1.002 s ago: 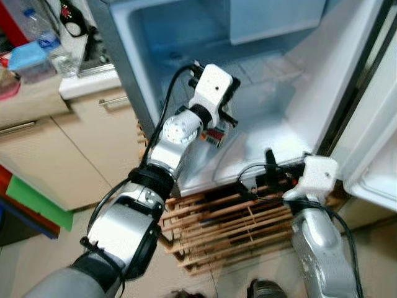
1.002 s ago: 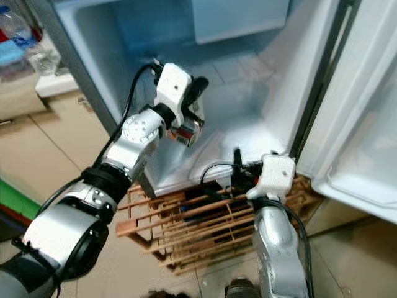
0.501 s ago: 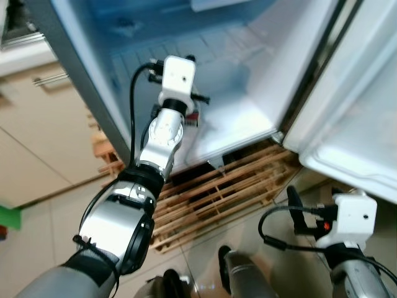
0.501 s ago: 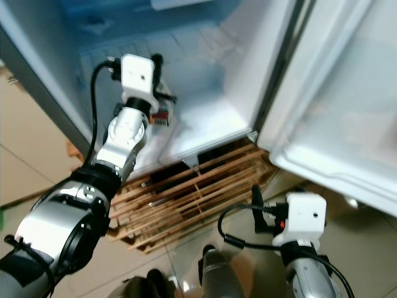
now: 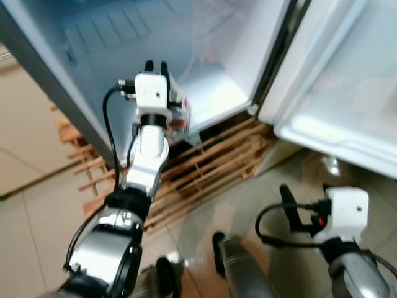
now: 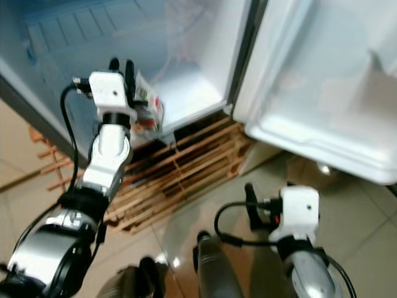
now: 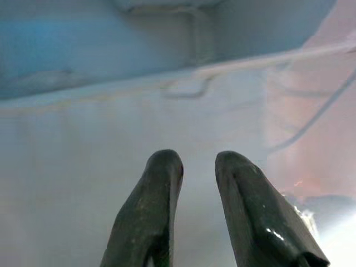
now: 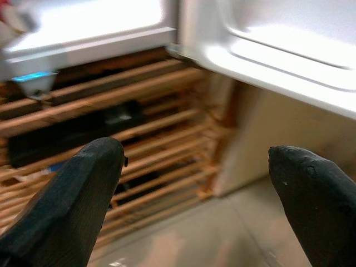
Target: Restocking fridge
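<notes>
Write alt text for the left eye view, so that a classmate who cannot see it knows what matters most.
The robot's left gripper reaches into the open fridge, with a small red-and-white package beside its wrist at the fridge's bottom edge. The right gripper hangs low over the tiled floor, below the open fridge door. A wooden pallet sits under the fridge.

A wooden rack (image 5: 205, 171) made of thin slats lies on the floor (image 5: 37, 223) at the far side. The floor has big pale tiles and looks shiny. On the far left stands a beige cupboard (image 5: 15, 124).
</notes>
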Motion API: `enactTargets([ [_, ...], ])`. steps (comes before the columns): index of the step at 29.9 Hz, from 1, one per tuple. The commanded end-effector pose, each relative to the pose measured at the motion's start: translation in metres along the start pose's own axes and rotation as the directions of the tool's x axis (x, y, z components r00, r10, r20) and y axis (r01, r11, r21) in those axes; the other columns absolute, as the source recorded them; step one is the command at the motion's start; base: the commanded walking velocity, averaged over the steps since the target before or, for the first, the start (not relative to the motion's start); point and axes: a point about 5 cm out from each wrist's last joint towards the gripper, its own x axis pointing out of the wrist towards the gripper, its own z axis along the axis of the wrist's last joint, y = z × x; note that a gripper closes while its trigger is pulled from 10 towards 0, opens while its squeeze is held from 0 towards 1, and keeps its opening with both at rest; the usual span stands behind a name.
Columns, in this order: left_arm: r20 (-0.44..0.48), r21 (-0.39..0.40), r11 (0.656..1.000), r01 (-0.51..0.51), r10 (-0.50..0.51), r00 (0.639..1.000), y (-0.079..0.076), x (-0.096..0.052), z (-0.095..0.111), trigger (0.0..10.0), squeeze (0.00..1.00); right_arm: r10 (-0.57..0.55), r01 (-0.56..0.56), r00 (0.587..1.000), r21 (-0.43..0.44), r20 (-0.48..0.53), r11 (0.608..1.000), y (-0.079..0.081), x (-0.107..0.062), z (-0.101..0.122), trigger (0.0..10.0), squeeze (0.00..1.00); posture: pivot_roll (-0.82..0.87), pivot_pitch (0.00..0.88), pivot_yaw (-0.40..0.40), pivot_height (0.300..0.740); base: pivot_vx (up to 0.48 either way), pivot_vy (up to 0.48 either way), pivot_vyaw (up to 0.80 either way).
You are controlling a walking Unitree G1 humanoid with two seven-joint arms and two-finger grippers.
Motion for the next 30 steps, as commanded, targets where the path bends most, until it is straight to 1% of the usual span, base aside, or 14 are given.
enactTargets([
  [1,-0.024,0.014,1.0,-0.021,0.022,0.999,0.003,-0.004,-0.005,10.0,1.0,-0.006,0.006,0.999,0.005,-0.036,1.0,-0.002,-0.002,-0.007,10.0,0.0,-0.37,0.291,0.033,0.74,0.0,0.0,0.0],
  [5,-0.024,0.033,0.999,-0.026,0.027,0.999,0.008,-0.001,-0.004,10.0,1.0,-0.008,0.008,1.0,0.007,-0.03,1.0,-0.002,0.0,-0.007,10.0,0.0,-0.37,0.275,0.046,0.74,0.0,0.0,0.0],
  [12,0.026,0.076,0.997,-0.025,0.023,0.999,0.013,0.005,0.006,10.0,1.0,-0.012,0.012,1.0,0.013,-0.026,1.0,0.0,0.003,-0.008,10.0,0.0,-0.36,0.265,0.054,0.74,0.0,0.0,0.0],
  [13,0.05,0.103,0.994,-0.029,0.024,0.998,0.016,0.008,0.011,10.0,1.0,-0.011,0.011,1.0,0.016,-0.024,1.0,0.001,0.004,-0.009,10.0,0.0,-0.35,0.261,0.057,0.74,0.0,0.0,0.0],
  [14,0.057,0.11,0.993,-0.031,0.025,0.998,0.017,0.01,0.012,10.0,1.0,-0.011,0.011,1.0,0.017,-0.023,1.0,0.001,0.005,-0.009,10.0,0.0,-0.35,0.261,0.057,0.74,0.0,0.0,0.0],
  [15,0.086,0.127,0.991,-0.029,0.019,0.996,0.019,0.012,0.018,10.0,1.0,-0.009,0.009,1.0,0.019,-0.019,1.0,0.002,0.006,-0.008,10.0,0.0,-0.34,0.26,0.059,0.74,0.0,0.0,0.0],
  [16,0.086,0.127,0.991,-0.029,0.019,0.996,0.019,0.012,0.018,10.0,1.0,-0.009,0.009,1.0,0.019,-0.019,1.0,0.002,0.006,-0.008,10.0,0.0,-0.34,0.26,0.059,0.74,0.0,0.0,0.0],
  [18,0.125,0.141,0.99,-0.018,0.0,0.992,0.021,0.015,0.026,10.0,1.0,-0.008,0.008,1.0,0.021,-0.015,1.0,0.003,0.008,-0.008,10.0,0.0,-0.34,0.254,0.063,0.74,0.0,0.0,0.0],
  [20,0.14,0.144,0.99,-0.01,-0.01,0.99,0.023,0.016,0.032,10.0,1.0,-0.008,0.008,1.0,0.022,-0.011,1.0,0.004,0.01,-0.008,10.0,0.0,-0.33,0.25,0.067,0.74,0.0,0.0,0.0],
  [25,0.144,0.152,0.988,0.013,-0.035,0.989,0.028,0.015,0.038,10.0,1.0,-0.009,0.009,1.0,0.023,-0.004,1.0,0.004,0.013,-0.008,10.0,0.0,-0.32,0.243,0.07,0.74,0.0,0.0,0.0],
  [28,0.082,0.138,0.987,0.085,-0.097,0.992,0.025,0.011,0.033,10.0,1.0,-0.008,0.008,1.0,0.026,0.001,1.0,0.005,0.016,-0.008,10.0,0.0,-0.31,0.23,0.073,0.74,0.0,0.0,0.0],
  [29,0.075,0.14,0.982,0.128,-0.139,0.987,0.022,0.007,0.031,10.0,1.0,-0.006,0.005,1.0,0.028,0.006,1.0,0.006,0.018,-0.008,10.0,0.0,-0.29,0.222,0.076,0.74,0.0,0.0,0.0],
  [30,0.067,0.131,0.98,0.149,-0.158,0.985,0.021,0.004,0.03,10.0,1.0,-0.002,0.002,1.0,0.03,0.012,1.0,0.007,0.02,-0.007,10.0,0.0,-0.29,0.221,0.075,0.74,0.0,0.0,0.0],
])
